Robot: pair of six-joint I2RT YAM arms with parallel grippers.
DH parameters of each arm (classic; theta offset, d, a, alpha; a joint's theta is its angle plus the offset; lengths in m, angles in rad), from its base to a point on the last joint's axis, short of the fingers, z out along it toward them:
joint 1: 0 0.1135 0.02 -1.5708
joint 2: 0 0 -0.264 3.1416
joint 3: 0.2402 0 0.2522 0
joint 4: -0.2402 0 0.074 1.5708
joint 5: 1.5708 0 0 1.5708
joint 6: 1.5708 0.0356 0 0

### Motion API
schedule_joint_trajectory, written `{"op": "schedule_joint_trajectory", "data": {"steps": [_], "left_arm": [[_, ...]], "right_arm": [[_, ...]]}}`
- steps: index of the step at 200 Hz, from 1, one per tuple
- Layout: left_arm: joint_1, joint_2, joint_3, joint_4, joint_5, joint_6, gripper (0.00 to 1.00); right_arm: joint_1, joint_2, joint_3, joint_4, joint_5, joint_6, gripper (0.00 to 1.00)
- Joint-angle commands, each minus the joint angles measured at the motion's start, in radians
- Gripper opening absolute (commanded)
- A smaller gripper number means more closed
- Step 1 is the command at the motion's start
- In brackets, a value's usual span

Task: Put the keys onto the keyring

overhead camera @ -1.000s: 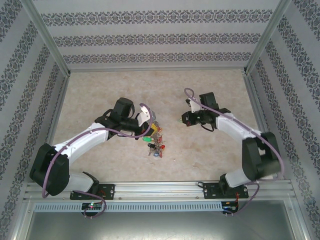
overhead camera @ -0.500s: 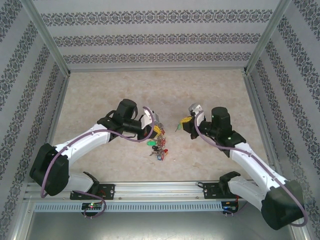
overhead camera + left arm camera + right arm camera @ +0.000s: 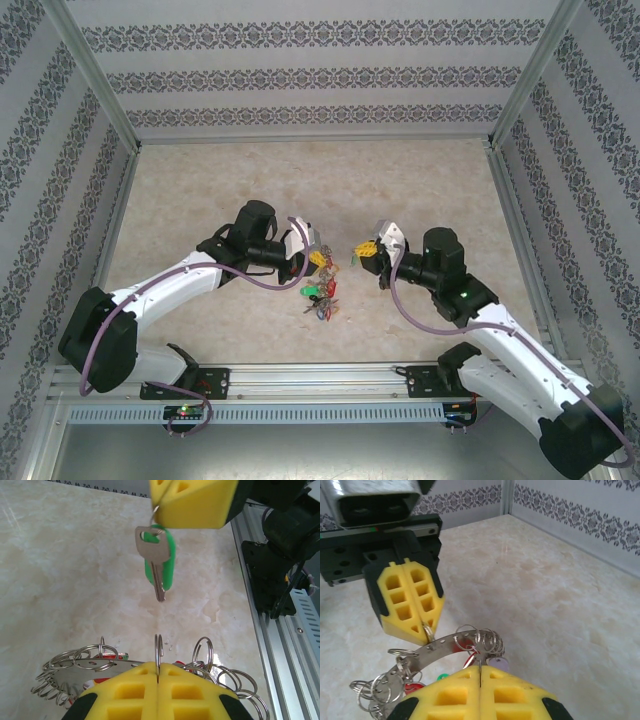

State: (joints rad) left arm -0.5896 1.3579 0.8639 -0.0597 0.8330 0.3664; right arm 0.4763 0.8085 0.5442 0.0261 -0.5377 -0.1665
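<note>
- Keyring [image 3: 436,650], a grey metal band fringed with small rings, sits clenched in the left gripper [image 3: 158,672], its tagged keys [image 3: 320,297] dangling beneath that gripper over the tabletop [image 3: 60,570].
- The right gripper [image 3: 480,680] is clenched on the green-tagged key [image 3: 156,555], which hangs just ahead of the left gripper's tips, not touching.

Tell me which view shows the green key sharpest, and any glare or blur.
Left wrist view: the green-tagged key is crisp, with a faint sheen on the table. Top external view: evenly lit, key tiny. Right wrist view: keyring sharp, light even.
</note>
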Motion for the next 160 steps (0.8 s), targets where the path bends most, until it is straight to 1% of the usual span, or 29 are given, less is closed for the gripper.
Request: {"op": "schedule_joint_trajectory", "data": {"steps": [1,45,113,160], "left_arm": [[-0.012,-0.043,-0.003,0.076,0.010,-0.003,0.00],[-0.012,-0.049,-0.018,0.099,-0.014,-0.018,0.00],[-0.012,-0.050,-0.010,0.088,-0.050,-0.011,0.00],[-0.012,-0.051,-0.018,0.118,-0.075,-0.023,0.00]], "right_arm": [[0.013,-0.034,-0.021,-0.007,0.018,-0.058,0.00],[0.023,-0.028,0.010,-0.029,0.001,-0.059,0.00],[0.036,-0.016,0.043,-0.068,0.000,-0.083,0.00],[0.041,-0.015,0.054,-0.091,0.007,-0.094,0.00]]}}
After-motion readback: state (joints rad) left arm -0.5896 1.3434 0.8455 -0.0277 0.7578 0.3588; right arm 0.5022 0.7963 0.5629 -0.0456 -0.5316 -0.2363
